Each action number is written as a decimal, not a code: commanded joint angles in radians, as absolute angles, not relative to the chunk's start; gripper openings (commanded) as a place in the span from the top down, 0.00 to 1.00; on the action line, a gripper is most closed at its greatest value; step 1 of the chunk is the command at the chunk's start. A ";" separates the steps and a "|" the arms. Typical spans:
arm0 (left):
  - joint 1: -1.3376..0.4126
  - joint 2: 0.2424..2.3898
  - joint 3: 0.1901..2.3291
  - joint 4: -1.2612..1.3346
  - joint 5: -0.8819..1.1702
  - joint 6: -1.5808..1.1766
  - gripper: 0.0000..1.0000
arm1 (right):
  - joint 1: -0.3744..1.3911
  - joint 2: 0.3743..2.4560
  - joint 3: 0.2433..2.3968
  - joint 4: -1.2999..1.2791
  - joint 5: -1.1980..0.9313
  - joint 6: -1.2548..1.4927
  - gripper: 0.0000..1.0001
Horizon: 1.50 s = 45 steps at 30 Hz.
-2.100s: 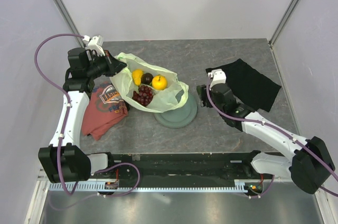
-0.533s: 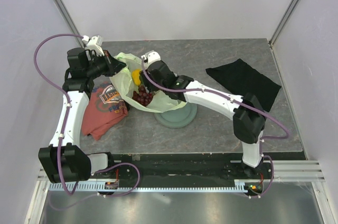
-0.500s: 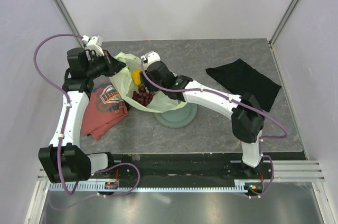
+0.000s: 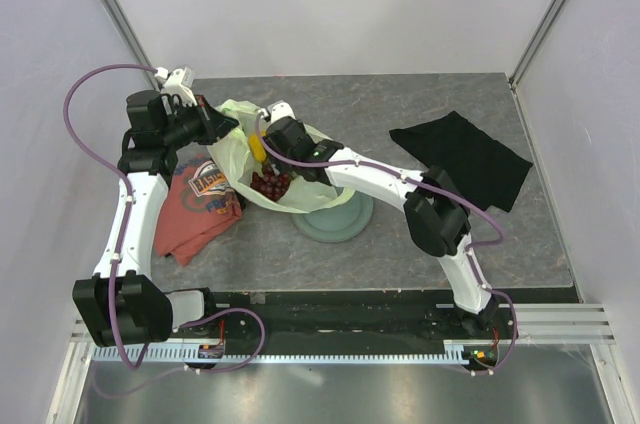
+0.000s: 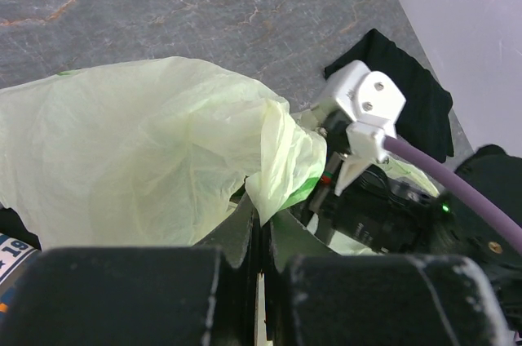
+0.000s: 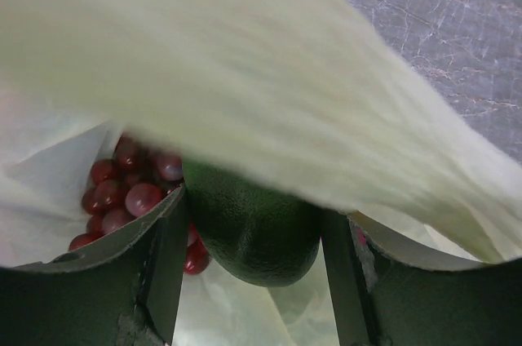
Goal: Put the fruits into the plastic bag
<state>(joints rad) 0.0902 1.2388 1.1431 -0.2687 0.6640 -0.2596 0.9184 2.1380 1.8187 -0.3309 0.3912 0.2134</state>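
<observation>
The pale green plastic bag (image 4: 310,194) lies open over the plate, and its rim is pinched in my left gripper (image 4: 222,126), which is shut on a fold of the film (image 5: 273,162). My right gripper (image 4: 263,147) reaches into the bag's mouth. In the right wrist view its fingers (image 6: 167,240) are closed on the dark green oval fruit (image 6: 253,224), under a flap of the bag (image 6: 269,77). The dark red grape bunch (image 6: 130,195) lies just behind it in the bag (image 4: 270,184). A yellow fruit (image 4: 258,144) shows beside the right gripper. Other fruits are hidden under the arm.
A round grey-green plate (image 4: 335,226) sits under the bag's right end. The red printed T-shirt (image 4: 195,209) lies left of the bag, below the left arm. A black cloth (image 4: 465,156) lies at the right. The right arm stretches across the table's middle.
The right arm has swung from beside the plate leftward into the bag's mouth, and edged further left in the last half second. The left gripper has kept its hold.
</observation>
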 commanded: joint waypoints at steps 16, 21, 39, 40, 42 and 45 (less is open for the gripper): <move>0.104 1.238 1.161 -0.261 0.692 -0.242 0.98 | 0.884 2.177 1.881 -0.322 0.336 0.233 0.28; 0.103 1.238 1.161 -0.261 0.695 -0.242 0.98 | 0.884 2.152 1.865 -0.308 0.328 0.219 0.24; 0.104 1.244 1.161 -0.259 0.699 -0.245 0.98 | 0.953 1.744 1.424 0.020 0.219 0.117 0.24; 0.106 1.246 1.161 -0.259 0.699 -0.247 0.99 | 0.954 1.674 1.346 0.065 0.218 0.145 0.24; 0.106 1.244 1.161 -0.258 0.698 -0.245 0.98 | 0.954 1.597 1.213 0.160 0.207 0.172 0.25; 0.106 1.244 1.161 -0.256 0.696 -0.245 0.98 | 0.953 1.430 1.055 0.233 0.233 0.212 0.25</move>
